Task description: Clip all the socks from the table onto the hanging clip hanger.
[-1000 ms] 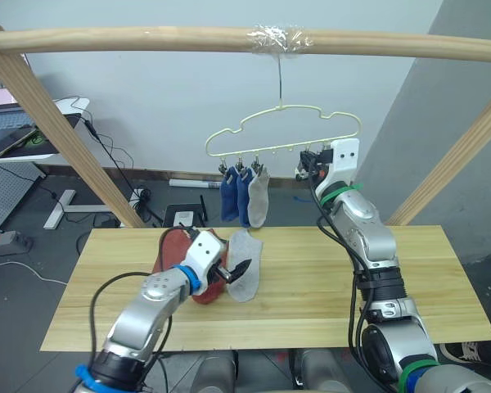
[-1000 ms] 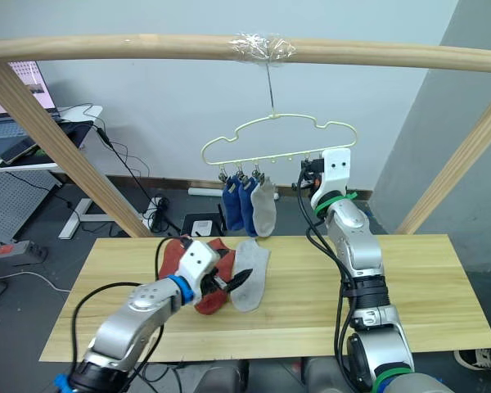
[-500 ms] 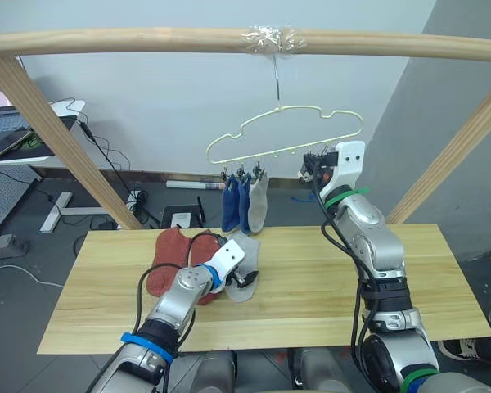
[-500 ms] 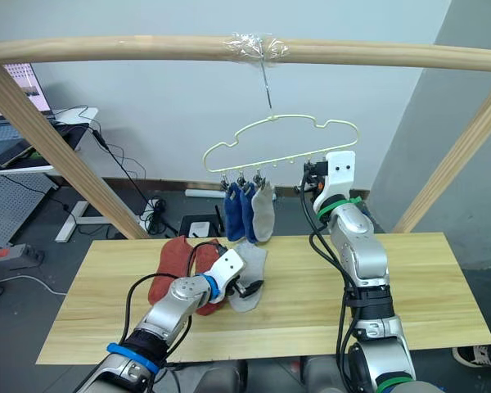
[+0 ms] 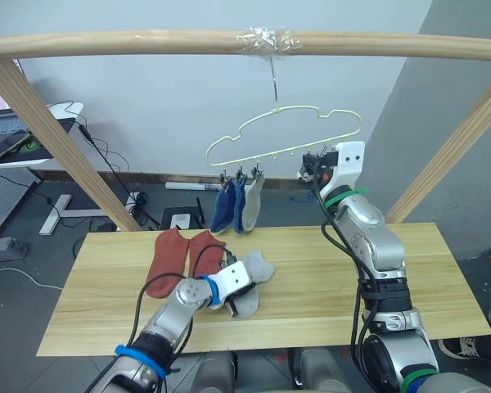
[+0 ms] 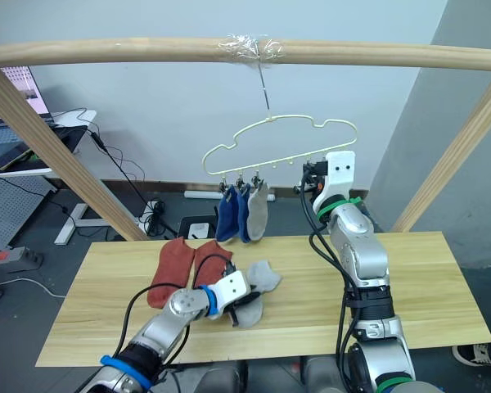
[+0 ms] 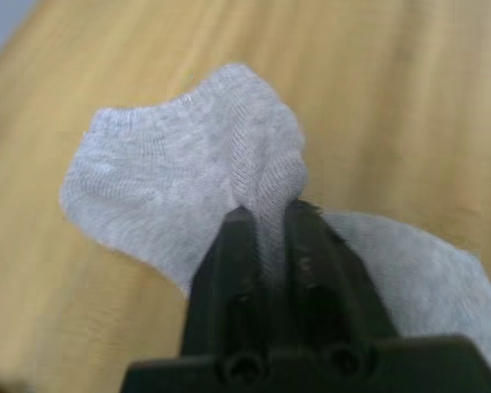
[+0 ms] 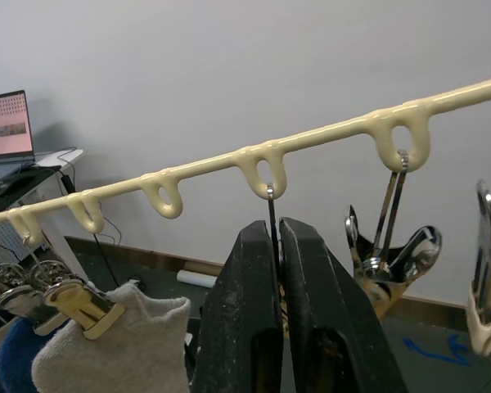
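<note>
On the table (image 5: 327, 278) my left gripper (image 5: 236, 293) is shut on a bunched fold of a light grey sock (image 5: 260, 268); the left wrist view shows the black fingers (image 7: 303, 246) pinching that sock (image 7: 172, 180). Two rust-red socks (image 5: 165, 258) (image 5: 203, 250) lie flat to its left. The pale yellow-green clip hanger (image 5: 286, 135) hangs from the top pole, with two blue socks (image 5: 225, 209) and a grey sock (image 5: 251, 205) clipped at its left end. My right gripper (image 8: 277, 229) is up at the hanger's right end (image 5: 311, 168), shut on the thin metal stem of a clip under the bar (image 8: 311, 139).
A thick wooden pole frame spans the scene: a top beam (image 5: 147, 41) and slanted side poles (image 5: 57, 131) (image 5: 454, 151). Free open clips (image 8: 389, 262) hang beside my right gripper. A desk with a laptop (image 5: 16, 135) and floor cables lie behind the table.
My left gripper has gone from open above the grey sock to shut on it, bunching it up and dragging it towards the table's front. The right arm stays at the hanger.
</note>
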Robot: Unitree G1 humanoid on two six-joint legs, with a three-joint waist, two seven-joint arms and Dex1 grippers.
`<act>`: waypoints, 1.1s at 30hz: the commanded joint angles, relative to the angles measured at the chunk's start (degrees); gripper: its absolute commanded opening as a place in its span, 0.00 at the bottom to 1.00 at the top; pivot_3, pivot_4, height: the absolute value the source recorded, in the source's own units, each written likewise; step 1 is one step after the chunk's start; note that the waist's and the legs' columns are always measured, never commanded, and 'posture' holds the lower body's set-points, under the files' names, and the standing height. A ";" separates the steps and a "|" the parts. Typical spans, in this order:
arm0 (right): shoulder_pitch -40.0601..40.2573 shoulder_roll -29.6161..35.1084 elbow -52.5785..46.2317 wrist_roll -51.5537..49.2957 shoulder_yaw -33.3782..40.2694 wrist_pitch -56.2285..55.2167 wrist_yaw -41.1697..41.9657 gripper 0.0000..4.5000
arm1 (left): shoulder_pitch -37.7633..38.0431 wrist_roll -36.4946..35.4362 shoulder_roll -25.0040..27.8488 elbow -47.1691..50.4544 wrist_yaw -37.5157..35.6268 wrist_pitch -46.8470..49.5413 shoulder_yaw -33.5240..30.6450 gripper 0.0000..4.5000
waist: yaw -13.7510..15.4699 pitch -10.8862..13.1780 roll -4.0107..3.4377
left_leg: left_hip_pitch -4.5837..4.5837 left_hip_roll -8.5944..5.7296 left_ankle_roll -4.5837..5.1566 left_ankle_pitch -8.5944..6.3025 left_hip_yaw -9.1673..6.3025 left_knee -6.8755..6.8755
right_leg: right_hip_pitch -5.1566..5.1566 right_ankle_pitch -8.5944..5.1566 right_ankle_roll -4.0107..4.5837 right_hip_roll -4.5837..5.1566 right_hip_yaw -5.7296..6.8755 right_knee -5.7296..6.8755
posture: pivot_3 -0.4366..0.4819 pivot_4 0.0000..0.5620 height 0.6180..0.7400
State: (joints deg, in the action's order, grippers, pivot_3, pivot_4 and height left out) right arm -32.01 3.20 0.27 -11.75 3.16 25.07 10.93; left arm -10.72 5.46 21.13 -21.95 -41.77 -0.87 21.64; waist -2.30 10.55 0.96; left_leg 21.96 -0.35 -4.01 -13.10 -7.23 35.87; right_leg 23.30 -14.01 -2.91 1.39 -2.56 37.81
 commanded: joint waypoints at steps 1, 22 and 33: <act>-0.57 0.38 -0.66 -0.67 0.62 0.36 -0.27 0.00 | 1.39 -3.15 -0.09 5.08 -0.84 -3.32 -2.60 0.00 | 0.01 0.00 0.00 | 0.00 0.00 0.00 0.00 0.00 0.01 | 0.00 0.00 0.00 0.00 0.00 0.00 | 0.44 0.24 1.00; -2.75 1.27 -6.27 -8.42 5.35 22.29 -4.18 0.00 | 2.88 1.95 5.06 9.54 -5.67 -5.15 -0.43 0.19 | -0.08 -0.07 -0.10 | -0.01 0.02 0.01 0.00 0.02 0.02 | -0.03 -0.02 0.00 -0.03 0.01 -0.02 | 0.42 0.24 1.00; -3.15 1.69 -5.78 -8.61 5.80 21.99 -4.56 0.00 | 5.30 -7.72 4.10 21.68 -6.82 11.97 -6.50 0.92 | -0.14 -0.07 -0.11 | 0.01 0.04 0.01 0.00 0.00 -0.02 | -0.02 -0.03 0.01 -0.02 0.02 -0.08 | 0.41 0.24 1.00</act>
State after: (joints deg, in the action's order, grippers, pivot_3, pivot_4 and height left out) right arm -35.66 4.22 -6.04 -20.41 7.72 46.56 7.45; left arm -5.48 0.08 25.88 -3.11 -49.23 8.68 16.99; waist -2.44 10.48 0.86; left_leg 21.97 -0.31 -4.01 -13.11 -7.24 35.85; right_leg 23.27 -14.04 -2.89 1.37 -2.54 37.74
